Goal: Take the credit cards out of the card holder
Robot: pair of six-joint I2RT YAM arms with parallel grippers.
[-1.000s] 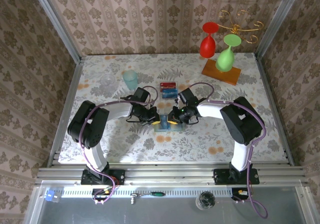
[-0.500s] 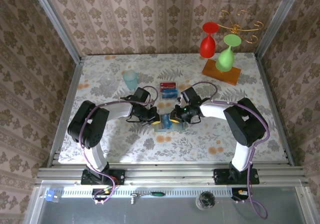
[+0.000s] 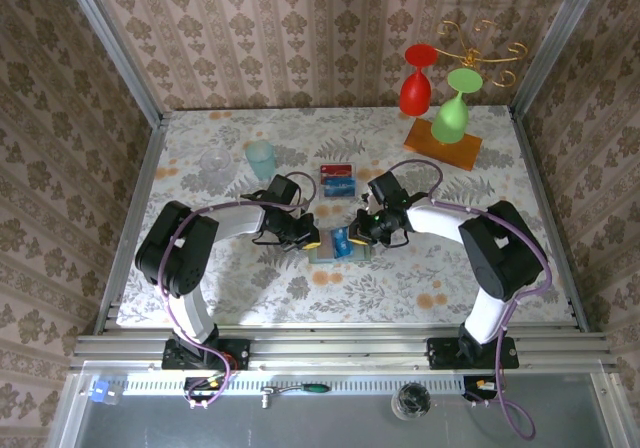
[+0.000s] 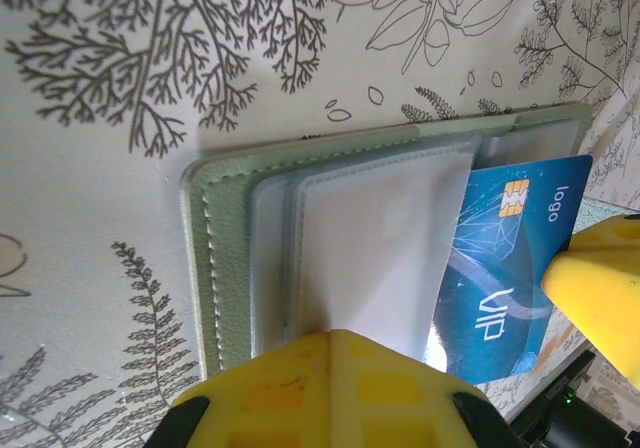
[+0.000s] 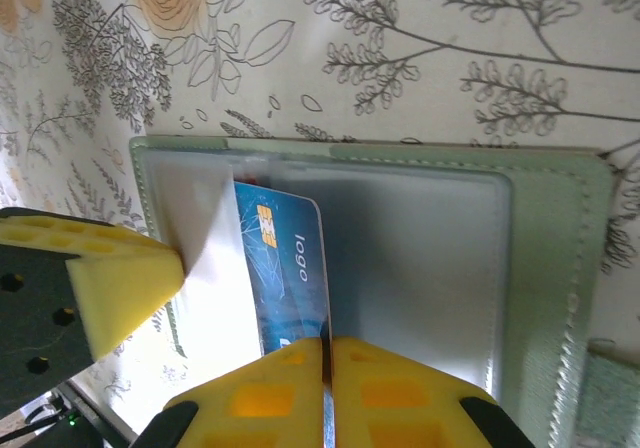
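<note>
Pinching the blue card (image 5: 285,268), the right end effector (image 5: 327,346) may drag the card holder (image 5: 545,268) if the left end effector (image 4: 332,336) (clamped on its sleeve) slips.

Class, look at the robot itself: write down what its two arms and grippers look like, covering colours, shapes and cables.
Both the left arm and right arm have bulky black rounded joints linked by white tubular segments. A purple cable runs along each. The left gripper and right gripper have black bodies and blocky yellow fingers.
</note>
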